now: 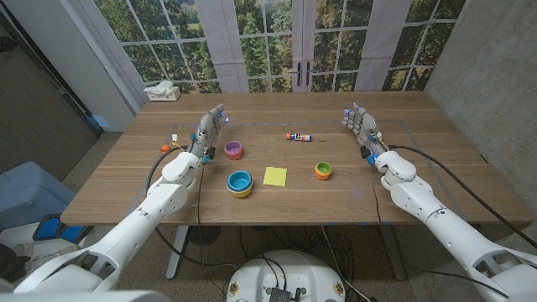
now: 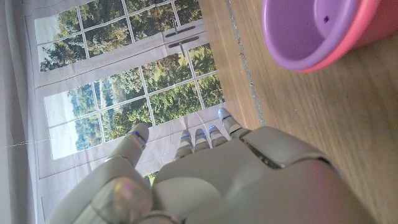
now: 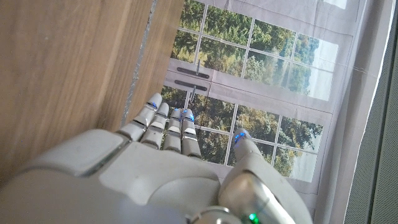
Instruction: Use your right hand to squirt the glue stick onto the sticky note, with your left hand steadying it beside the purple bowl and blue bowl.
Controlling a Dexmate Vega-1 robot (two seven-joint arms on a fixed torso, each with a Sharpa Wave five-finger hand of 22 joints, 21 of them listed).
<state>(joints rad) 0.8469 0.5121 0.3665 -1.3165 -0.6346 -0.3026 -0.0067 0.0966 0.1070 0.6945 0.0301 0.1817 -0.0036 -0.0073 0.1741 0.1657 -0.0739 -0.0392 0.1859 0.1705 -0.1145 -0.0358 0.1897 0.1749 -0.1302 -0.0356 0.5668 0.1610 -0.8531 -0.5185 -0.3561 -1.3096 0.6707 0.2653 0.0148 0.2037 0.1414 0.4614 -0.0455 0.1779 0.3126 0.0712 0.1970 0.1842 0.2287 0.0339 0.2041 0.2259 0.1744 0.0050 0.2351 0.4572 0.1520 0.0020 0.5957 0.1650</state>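
A yellow sticky note (image 1: 274,175) lies on the wooden table (image 1: 419,180) near the middle. To its left stands a blue bowl (image 1: 240,182) with a yellow rim underneath, and farther back a purple bowl (image 1: 233,150) (image 2: 317,31) with a pink outside. The glue stick (image 1: 297,136), white with an orange cap, lies on its side behind the note. My left hand (image 1: 207,130) (image 2: 249,180) stands open just left of the purple bowl, holding nothing. My right hand (image 1: 362,127) (image 3: 155,174) stands open at the right, well away from the glue stick.
An orange bowl (image 1: 323,170) with a green inside stands right of the note. A white box (image 1: 162,92) sits at the table's far left corner. Large windows stand behind the table. Cables run along both forearms.
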